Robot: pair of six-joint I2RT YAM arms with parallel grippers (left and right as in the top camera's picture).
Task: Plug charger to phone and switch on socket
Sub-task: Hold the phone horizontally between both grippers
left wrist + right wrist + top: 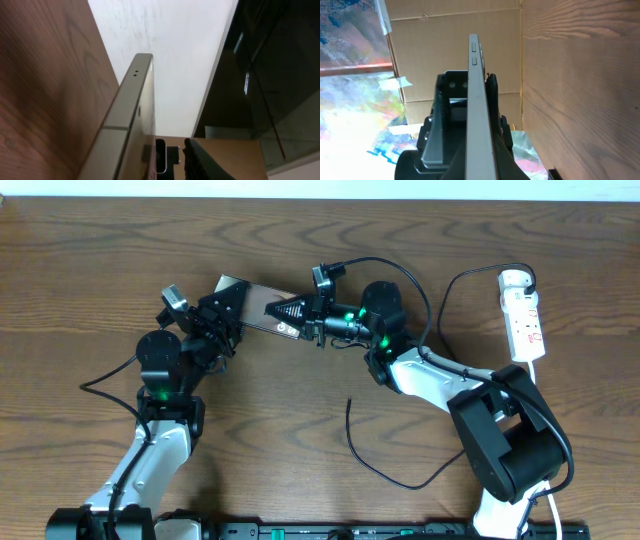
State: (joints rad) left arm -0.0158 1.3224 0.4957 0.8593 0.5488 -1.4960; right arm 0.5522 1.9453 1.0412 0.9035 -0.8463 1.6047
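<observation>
Brown-screened phone (262, 305) hangs between both grippers, its ends covered. Edge-on, the right gripper (298, 320) pinches it; the left gripper (228, 308) flanks the far end, grip unclear. Loose on the table (100, 240) lies the charger (350, 430), tip indistinct, well apart from the socket (524, 320).

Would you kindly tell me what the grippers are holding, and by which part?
The right gripper clamps the phone across its two faces near one short end. The left gripper sits at the opposite end; its grip cannot be confirmed.
</observation>
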